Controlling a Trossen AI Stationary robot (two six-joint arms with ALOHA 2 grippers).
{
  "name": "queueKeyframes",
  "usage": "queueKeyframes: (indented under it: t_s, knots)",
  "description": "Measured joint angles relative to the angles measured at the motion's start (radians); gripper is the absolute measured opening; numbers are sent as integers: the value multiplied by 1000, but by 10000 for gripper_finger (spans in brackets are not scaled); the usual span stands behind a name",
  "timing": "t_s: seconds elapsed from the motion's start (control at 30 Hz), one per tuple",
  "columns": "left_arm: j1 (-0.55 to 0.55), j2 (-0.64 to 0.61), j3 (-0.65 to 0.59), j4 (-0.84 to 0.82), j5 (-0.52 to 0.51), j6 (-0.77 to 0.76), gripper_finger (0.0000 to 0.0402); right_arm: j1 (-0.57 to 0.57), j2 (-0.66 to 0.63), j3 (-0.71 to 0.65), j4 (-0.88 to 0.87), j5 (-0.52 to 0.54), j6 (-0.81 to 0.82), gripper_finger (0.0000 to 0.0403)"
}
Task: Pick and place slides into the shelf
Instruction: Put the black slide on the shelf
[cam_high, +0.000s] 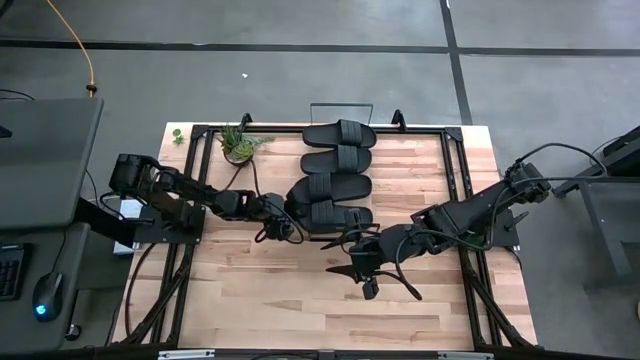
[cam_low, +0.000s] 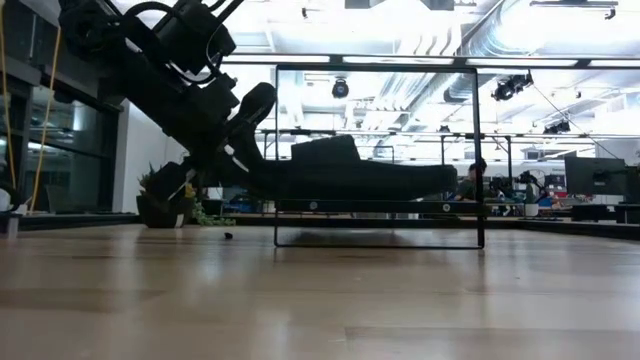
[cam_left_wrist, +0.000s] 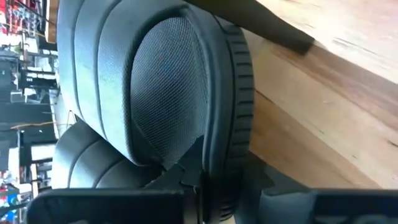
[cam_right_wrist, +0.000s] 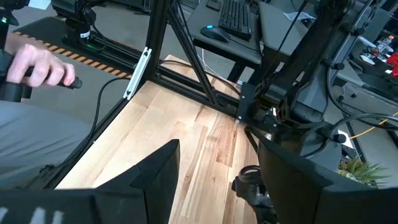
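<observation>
While clamped on the rim of a matte black slip-on slide (cam_left_wrist: 186, 93), left gripper (cam_high: 287, 212) at the left side of the narrow light-wood shelf with black wire end rails (cam_high: 400, 150), fingers pinched tight on the sole edge in the left wrist view. Held slide (cam_high: 328, 214) nearest the table's middle, last in a row of four matching black slides (cam_high: 338, 172) side by side, long axes crosswise, left to right, toward the right arm. Left arm plainly the nearer; release likely the step due, with a straight pull back leftward along that axis. Right gripper (cam_high: 362, 268) just clear of the shelf toward the table's near edge, jaws apart, empty. Small green potted plant (cam_high: 238, 143) left of the shelf. A person's hand (cam_right_wrist: 43, 67) beyond the table edge in the right wrist view.
</observation>
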Motion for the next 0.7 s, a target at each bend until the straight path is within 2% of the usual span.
queueKeyframes:
  t_s: [0.37,0.7]
  knots:
    - [2,1,-1,-5,10,-109,72,0,8,0,-10,-9,0,207]
    - [2,3,-2,-11,4,-143,124,0,11,0,-12,-26,2,207]
